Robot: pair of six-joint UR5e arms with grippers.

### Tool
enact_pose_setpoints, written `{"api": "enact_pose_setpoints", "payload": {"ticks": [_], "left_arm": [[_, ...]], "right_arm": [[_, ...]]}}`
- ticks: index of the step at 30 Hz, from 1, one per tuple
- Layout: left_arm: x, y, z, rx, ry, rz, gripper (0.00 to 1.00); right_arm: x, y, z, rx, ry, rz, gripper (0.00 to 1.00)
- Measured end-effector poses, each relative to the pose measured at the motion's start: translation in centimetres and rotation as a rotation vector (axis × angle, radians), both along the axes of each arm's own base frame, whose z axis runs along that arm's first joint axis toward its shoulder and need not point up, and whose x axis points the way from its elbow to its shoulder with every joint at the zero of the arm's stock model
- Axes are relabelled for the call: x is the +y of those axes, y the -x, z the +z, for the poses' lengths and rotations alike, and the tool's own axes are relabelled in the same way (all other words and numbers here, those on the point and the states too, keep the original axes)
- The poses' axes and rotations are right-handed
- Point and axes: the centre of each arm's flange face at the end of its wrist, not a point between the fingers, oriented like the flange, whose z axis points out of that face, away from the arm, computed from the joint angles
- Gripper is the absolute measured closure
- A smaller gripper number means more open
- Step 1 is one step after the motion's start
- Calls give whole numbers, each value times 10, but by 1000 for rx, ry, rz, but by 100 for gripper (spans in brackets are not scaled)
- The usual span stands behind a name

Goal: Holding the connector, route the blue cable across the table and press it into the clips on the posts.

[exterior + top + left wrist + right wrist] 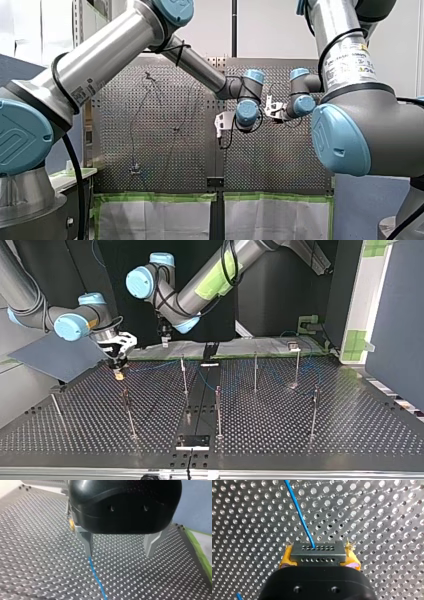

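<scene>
In the right wrist view my right gripper [318, 559] is shut on a grey connector [317, 551] between its yellow pads [285, 558]. The blue cable [299, 512] leaves the connector and runs ahead over the perforated table [374, 517]. In the top view my right gripper [119, 369] hangs low over the table at the left, with the blue cable [152, 363] trailing towards the view's right past a thin post [184, 375]. My left gripper [120, 554] is open, its metal fingers [87, 543] wide apart above the table, and the blue cable [96, 576] runs under one finger. In the top view it [164, 337] hangs higher, behind the posts.
Several thin posts stand across the table, such as those at the top view's middle [218, 410] and right [314, 410]. A small black plate [192, 441] lies at the near edge. A grey panel [55, 357] leans at the left. Green tape [355, 342] marks the right side.
</scene>
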Motion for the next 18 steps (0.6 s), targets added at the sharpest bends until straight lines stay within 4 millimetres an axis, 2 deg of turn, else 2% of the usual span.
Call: {"api": "enact_pose_setpoints", "payload": {"ticks": [8,13,18], "left_arm": [[-21,-15,-23,-2,21,5,0],[-33,-26,-10,-36,65,7,0],[-40,-43,13,-81,119,16,0]], "right_arm": [[4,13,-11,25,-21,-15,100],[7,16,-14,39,-27,-16,100],[10,17,-14,42,-30,-15,100]]}}
